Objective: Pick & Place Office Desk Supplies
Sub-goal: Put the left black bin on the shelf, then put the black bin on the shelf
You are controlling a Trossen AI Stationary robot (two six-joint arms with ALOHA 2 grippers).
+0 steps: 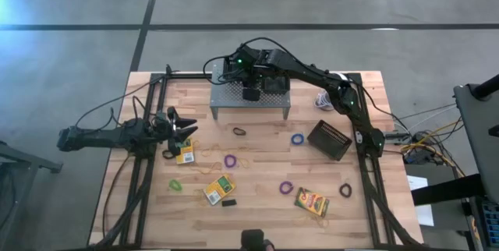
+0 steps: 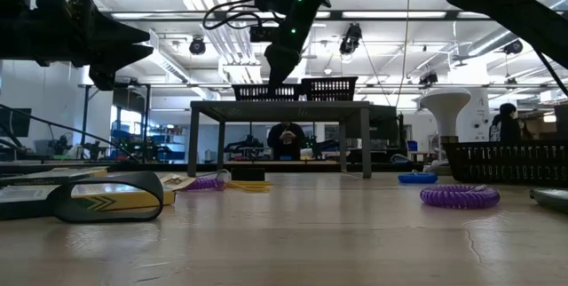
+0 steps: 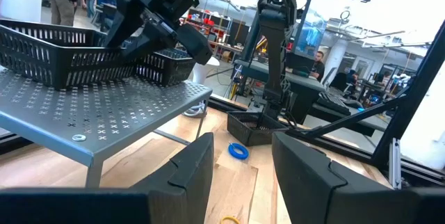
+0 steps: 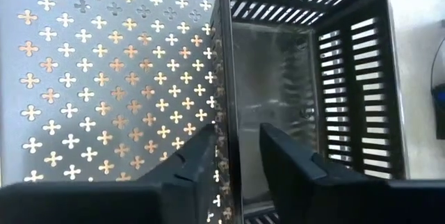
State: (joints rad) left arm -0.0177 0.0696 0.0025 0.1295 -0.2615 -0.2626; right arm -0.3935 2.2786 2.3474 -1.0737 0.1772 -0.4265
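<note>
My right gripper (image 1: 250, 91) (image 4: 236, 130) hangs over the grey shelf (image 1: 234, 101), pointing down. It is open, one finger on each side of the wall of a black lattice basket (image 4: 313, 78) that stands on the shelf. A second basket (image 1: 275, 84) stands beside it, and a third (image 1: 328, 139) rests on the table. My left gripper (image 1: 192, 129) (image 3: 242, 147) is open above the table's left side, close to a crayon box (image 1: 185, 153). Two more crayon boxes (image 1: 219, 189) (image 1: 312, 202) lie flat toward the near edge. My right gripper comes from above, with one finger (image 4: 198, 154) outside the basket's long wall (image 4: 224, 99) and one finger inside. The outer finger lies right beside the wall, and a gap shows at the inner one. I cannot tell whether it touches. The basket sits flat on the shelf.
Rubber-band loops lie scattered on the table: purple (image 1: 231, 160) (image 1: 286, 188), blue (image 1: 297, 138), green (image 1: 175, 183), black (image 1: 239, 132) (image 1: 345, 190). A tiny black block (image 1: 228, 202) lies near the middle crayon box. A white round object (image 1: 323, 101) sits right of the shelf.
</note>
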